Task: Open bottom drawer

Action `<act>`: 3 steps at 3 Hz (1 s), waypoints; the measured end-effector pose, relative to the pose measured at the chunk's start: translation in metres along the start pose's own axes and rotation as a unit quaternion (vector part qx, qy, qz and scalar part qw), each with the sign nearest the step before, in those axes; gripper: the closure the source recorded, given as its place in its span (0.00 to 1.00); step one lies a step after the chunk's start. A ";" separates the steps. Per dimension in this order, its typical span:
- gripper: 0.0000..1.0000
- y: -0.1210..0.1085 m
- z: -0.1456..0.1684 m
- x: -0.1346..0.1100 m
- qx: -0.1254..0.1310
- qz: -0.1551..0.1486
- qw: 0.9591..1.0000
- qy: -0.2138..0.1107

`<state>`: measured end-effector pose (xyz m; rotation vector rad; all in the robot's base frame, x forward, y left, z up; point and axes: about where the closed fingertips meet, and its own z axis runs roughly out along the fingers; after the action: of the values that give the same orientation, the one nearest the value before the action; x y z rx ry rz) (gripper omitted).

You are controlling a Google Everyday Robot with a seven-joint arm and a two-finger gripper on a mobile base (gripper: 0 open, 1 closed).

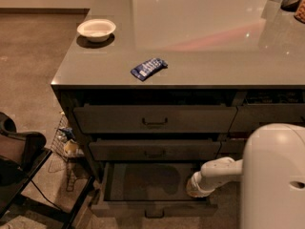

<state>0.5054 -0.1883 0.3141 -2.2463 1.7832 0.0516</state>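
Observation:
The bottom drawer (pixel 147 182) stands pulled out from the dark-grey cabinet, its plain dark-grey inside showing. Its low, slim front (pixel 119 208) faces the camera, with a small black pull (pixel 155 214) at the centre. My gripper (pixel 193 190) is at the end of the white forearm (pixel 220 171), which reaches in from the right. It hangs over the right end of the open drawer, just behind the front. The two taller drawer fronts (pixel 155 119) above are pushed in.
On the counter (pixel 209 56) lie a white bowl (pixel 96 29) and a blue packet (pixel 148 68). My large white arm link (pixel 274 175) fills the lower right. A black chair (pixel 21 159) and a wire rack (pixel 66 144) stand to the left of the cabinet.

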 end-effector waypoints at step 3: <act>1.00 -0.014 0.018 0.009 0.010 0.000 1.000 -0.003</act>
<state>0.5238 -0.1902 0.2977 -2.2295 1.7720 0.0408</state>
